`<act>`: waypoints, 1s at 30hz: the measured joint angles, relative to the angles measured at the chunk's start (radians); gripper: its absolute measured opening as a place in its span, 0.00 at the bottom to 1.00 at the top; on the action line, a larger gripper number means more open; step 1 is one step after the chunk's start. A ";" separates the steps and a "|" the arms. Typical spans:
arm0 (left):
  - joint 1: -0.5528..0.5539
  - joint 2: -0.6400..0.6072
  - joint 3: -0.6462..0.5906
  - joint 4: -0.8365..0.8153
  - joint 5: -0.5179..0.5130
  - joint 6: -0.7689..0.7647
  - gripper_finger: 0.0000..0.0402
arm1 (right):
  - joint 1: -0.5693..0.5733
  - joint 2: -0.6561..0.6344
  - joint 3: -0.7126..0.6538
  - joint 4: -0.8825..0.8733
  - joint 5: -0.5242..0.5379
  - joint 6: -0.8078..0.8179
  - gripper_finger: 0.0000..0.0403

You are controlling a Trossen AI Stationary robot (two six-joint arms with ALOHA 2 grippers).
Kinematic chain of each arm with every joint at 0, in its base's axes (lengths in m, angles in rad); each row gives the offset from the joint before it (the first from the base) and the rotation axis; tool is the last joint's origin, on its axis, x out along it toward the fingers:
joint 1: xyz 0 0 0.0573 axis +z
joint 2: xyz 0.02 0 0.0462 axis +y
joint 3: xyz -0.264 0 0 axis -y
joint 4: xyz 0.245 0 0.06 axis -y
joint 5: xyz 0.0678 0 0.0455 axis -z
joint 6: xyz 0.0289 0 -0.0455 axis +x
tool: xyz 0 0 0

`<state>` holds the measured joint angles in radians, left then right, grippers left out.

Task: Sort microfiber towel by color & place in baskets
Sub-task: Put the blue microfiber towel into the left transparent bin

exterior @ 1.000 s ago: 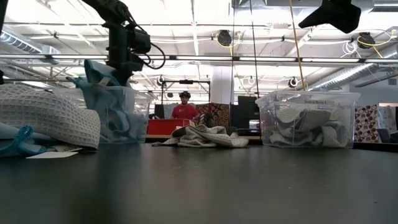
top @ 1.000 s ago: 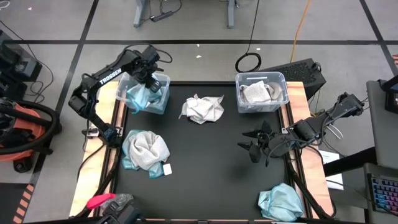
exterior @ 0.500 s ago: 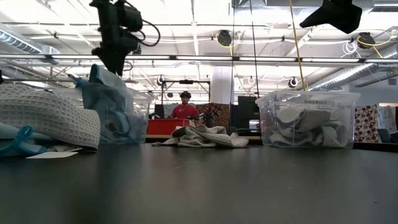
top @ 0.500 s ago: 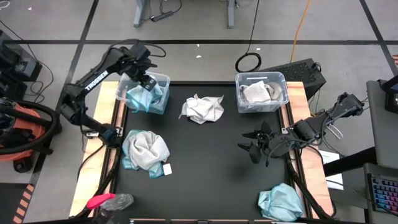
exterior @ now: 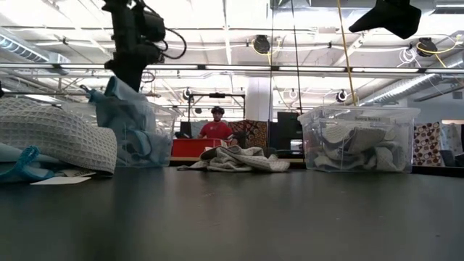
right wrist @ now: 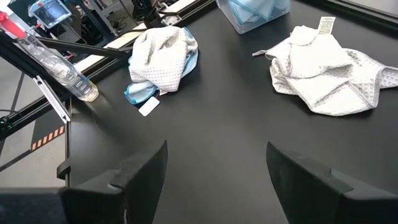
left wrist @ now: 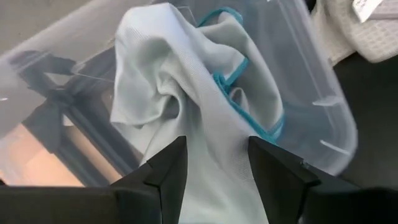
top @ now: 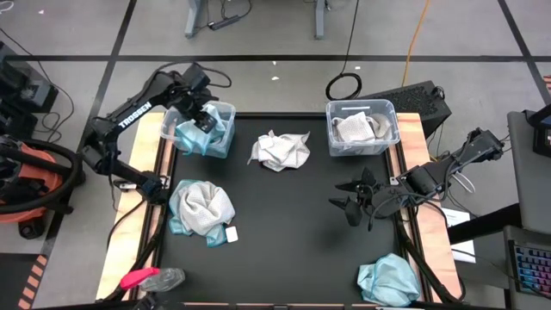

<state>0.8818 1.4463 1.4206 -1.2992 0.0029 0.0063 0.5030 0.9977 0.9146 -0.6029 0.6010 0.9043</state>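
Observation:
My left gripper (top: 198, 110) is open above the left basket (top: 225, 110); it also shows in the left wrist view (left wrist: 214, 174). A teal towel (left wrist: 186, 106) lies heaped in this basket and drapes over its rim. My right gripper (top: 353, 205) hangs open and empty over the table's right side. The right basket (top: 362, 138) holds grey-white towels (top: 355, 127). A grey-white towel (top: 280, 151) lies between the baskets. A grey-white towel on a teal one (top: 202, 209) lies at the left. Another teal towel (top: 389, 280) lies at the near right. My left gripper's open fingers (left wrist: 168, 168) stand on either side of the teal towel's raised top (left wrist: 214, 155), coming from above. I cannot tell whether they touch it. The towel rests in the basket.
A small pink-and-grey object (top: 146, 278) lies off the mat at the near left corner. Wooden strips (top: 411, 142) edge the black mat on both sides. A person in red (exterior: 216, 127) stands in the room beyond the table. Bare mat lies in the middle (top: 284, 232).
My left gripper has risen a little over the left basket. The teal towel stays heaped in the basket, its top standing above the rim.

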 joint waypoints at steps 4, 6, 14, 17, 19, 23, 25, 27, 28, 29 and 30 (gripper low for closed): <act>0.001 0.032 -0.087 0.050 -0.007 0.000 0.44 | 0.000 0.000 0.000 0.000 0.000 0.020 0.66; 0.005 0.047 -0.129 0.094 -0.027 0.001 0.44 | 0.000 0.000 0.000 0.000 0.000 0.025 0.66; 0.039 0.125 -0.213 0.197 -0.037 0.016 0.44 | 0.000 0.000 0.000 0.000 0.000 0.053 0.66; 0.048 0.158 -0.217 0.208 -0.037 0.034 0.44 | 0.000 0.000 0.000 0.000 0.000 0.064 0.66; 0.053 0.184 -0.218 0.221 -0.036 0.038 0.44 | 0.000 0.000 0.000 0.000 0.000 0.074 0.66; 0.063 0.224 -0.218 0.232 -0.034 0.053 0.44 | 0.000 0.000 0.000 0.000 -0.001 0.079 0.66; 0.067 0.240 -0.218 0.237 -0.033 0.053 0.44 | 0.000 0.000 0.000 0.000 -0.001 0.080 0.66; 0.068 0.245 -0.218 0.241 -0.030 0.053 0.44 | 0.000 0.000 0.000 0.000 -0.003 0.080 0.66; 0.069 0.245 -0.218 0.243 -0.030 0.053 0.44 | 0.000 0.000 0.000 0.000 -0.003 0.080 0.66; 0.069 0.245 -0.217 0.246 -0.030 0.053 0.44 | 0.000 0.000 0.000 0.000 -0.004 0.082 0.66; 0.069 0.245 -0.217 0.246 -0.029 0.053 0.44 | 0.000 0.000 0.000 0.000 -0.004 0.083 0.66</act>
<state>0.9504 1.6917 1.2038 -1.0534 -0.0265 0.0597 0.5030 0.9977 0.9146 -0.6033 0.5972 0.9873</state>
